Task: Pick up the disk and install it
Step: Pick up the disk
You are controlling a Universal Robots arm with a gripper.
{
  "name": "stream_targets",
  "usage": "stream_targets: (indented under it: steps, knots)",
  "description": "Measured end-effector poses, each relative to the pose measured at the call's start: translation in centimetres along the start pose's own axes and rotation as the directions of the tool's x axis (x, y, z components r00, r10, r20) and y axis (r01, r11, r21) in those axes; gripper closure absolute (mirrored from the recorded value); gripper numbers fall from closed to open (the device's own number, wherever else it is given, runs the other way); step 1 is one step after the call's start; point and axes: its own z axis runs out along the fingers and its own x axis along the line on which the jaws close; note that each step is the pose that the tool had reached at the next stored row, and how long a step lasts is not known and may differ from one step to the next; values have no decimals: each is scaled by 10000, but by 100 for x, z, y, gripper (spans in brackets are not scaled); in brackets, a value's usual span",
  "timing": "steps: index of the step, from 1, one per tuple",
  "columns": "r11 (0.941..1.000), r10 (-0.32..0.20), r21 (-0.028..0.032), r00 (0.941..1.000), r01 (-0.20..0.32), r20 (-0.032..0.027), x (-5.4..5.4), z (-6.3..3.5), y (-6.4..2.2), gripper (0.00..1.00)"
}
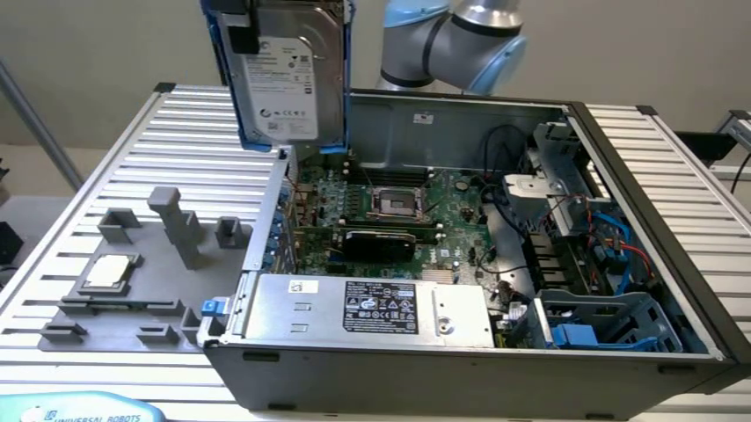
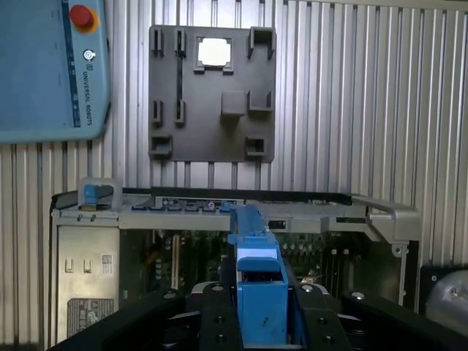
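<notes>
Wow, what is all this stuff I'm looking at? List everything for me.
disk: one, silver-grey with blue frame, held upright over the case's far edge
computer case: one, grey, open, on the table
circuit board: one, green, inside the case
silver box: one, black-and-white label, case's near edge
drive cage: one, blue, inside the case, exterior view's right
fixture plate: one, grey, beside the case
chip: one, silver, on the plate
control tablet: one, blue, red button, on the table
table: one, ribbed silver
arm: one, silver and blue, behind the case
gripper: one, black, shut on the disk
</notes>
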Motion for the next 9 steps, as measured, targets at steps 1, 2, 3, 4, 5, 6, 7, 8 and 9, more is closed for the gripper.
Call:
stream_targets:
  steps: [1, 2, 3, 4, 5, 6, 7, 8, 9]
  knots:
    - [10000, 2, -1, 10000, -2, 2, 19, -4, -45, 67]
    - [10000, 1, 1, 10000, -1, 7, 40, -7, -90, 67]
    - [10000, 0, 1, 10000, 0, 11, 61, -11, -135, 67]
    - [10000, 1, 1, 10000, -1, 14, 80, -15, -180, 67]
    - [10000, 1, 1, 10000, -1, 16, 100, -19, -224, 67]
    - [10000, 0, 2, 10000, 0, 19, 120, -22, -269, 67]
    - [10000, 1, 2, 10000, -1, 23, 141, -26, -315, 67]
    - [10000, 1, 1, 10000, -1, 24, 160, -30, -358, 67]
    - [10000, 0, 1, 10000, 0, 27, 182, -34, -406, 67]
